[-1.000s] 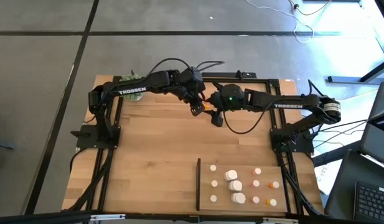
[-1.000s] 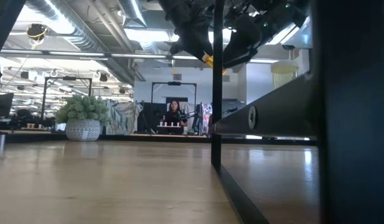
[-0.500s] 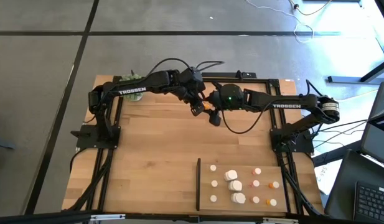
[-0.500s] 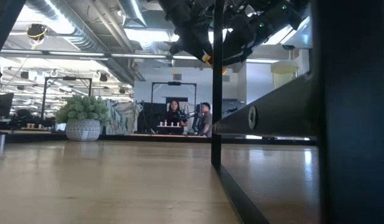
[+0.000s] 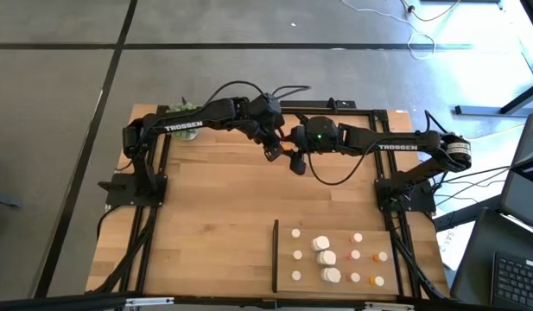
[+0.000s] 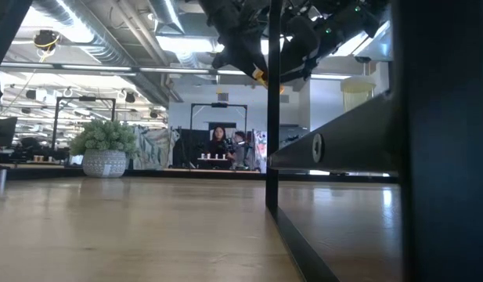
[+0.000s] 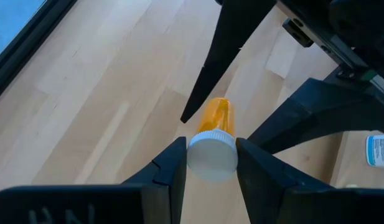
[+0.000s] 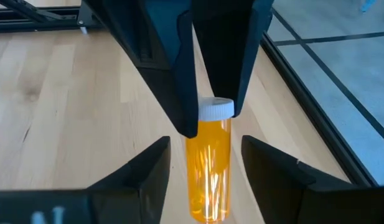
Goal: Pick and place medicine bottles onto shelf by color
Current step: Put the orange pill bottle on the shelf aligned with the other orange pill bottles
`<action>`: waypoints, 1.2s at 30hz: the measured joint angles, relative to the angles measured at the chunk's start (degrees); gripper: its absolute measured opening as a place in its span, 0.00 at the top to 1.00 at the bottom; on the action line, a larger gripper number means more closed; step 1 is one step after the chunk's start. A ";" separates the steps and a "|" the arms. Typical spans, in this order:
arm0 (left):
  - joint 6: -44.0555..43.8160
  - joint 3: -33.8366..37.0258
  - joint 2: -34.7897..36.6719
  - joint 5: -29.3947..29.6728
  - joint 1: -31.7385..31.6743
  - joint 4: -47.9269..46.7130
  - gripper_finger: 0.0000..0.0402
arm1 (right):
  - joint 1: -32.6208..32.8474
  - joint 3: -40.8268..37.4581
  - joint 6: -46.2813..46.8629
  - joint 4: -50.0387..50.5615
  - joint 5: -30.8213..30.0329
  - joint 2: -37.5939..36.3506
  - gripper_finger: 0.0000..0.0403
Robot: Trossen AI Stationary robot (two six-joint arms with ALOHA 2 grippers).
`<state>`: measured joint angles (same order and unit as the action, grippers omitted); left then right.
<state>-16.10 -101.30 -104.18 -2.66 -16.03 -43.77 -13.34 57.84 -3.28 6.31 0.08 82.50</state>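
Note:
An orange medicine bottle (image 8: 208, 163) with a white cap hangs high over the far middle of the table (image 5: 214, 207). My left gripper (image 7: 211, 150) is shut on it. My right gripper (image 8: 206, 143) faces it from the table's right and is open. Its fingers stand on either side of the orange body with a gap on each side. The shelf (image 5: 335, 233), a pale panel with a black strip (image 5: 276, 256), lies at the near right. It carries small white bottles (image 5: 296, 255), chunkier white ones (image 5: 322, 250) and orange ones (image 5: 356, 254), all standing upright. My left gripper pinches the bottle's white cap (image 7: 212, 159) between its two fingers, one on each side of the cap. The fingers slant down from the table's left. The orange body (image 7: 217, 116) sticks out beyond the fingertips, in line with them, and the bottle is clear of the table.
A green plant ball (image 5: 184, 107) sits at the far left corner. In the low view a black upright post (image 6: 274, 117) and the shelf's dark edge (image 6: 335, 141) stand close in front. Bare tabletop lies between the arms and the shelf. People move in the room behind.
My right gripper has edged closer around the bottle, and in the high view it now covers more of the orange body. My left gripper and the bottle have kept still.

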 joint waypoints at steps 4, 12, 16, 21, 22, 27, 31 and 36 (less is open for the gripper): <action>0.01 0.00 0.00 0.00 0.00 -0.25 0.72 | 0.00 0.00 0.01 -0.64 0.00 -0.02 0.55; 0.02 0.00 0.00 0.46 -0.06 -0.31 0.72 | 0.00 0.00 0.10 -1.41 -0.02 -0.04 0.67; 0.00 0.00 -0.02 0.48 -0.07 -0.31 0.72 | 0.00 0.00 0.05 -1.32 -0.04 -0.04 0.72; 0.02 0.00 -0.02 0.48 -0.07 -0.31 0.72 | 0.00 0.00 -0.05 -1.14 -0.07 -0.04 0.73; 0.02 0.00 -0.02 0.48 -0.07 -0.31 0.72 | 0.00 0.00 -0.03 -1.08 -0.07 -0.04 0.73; 0.04 0.00 -0.02 0.46 -0.07 -0.29 0.72 | 0.00 0.00 -0.42 -0.98 0.05 -0.05 0.69; 0.04 0.00 -0.02 0.48 -0.07 -0.29 0.72 | 0.00 0.00 -0.77 -0.72 0.06 -0.07 0.66; 0.04 0.00 -0.02 0.50 -0.07 -0.29 0.72 | 0.00 0.00 0.06 -0.36 0.03 -0.07 0.64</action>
<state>-16.05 -101.30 -104.20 -2.15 -16.10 -44.05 -13.34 57.84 -3.22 5.96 0.10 82.43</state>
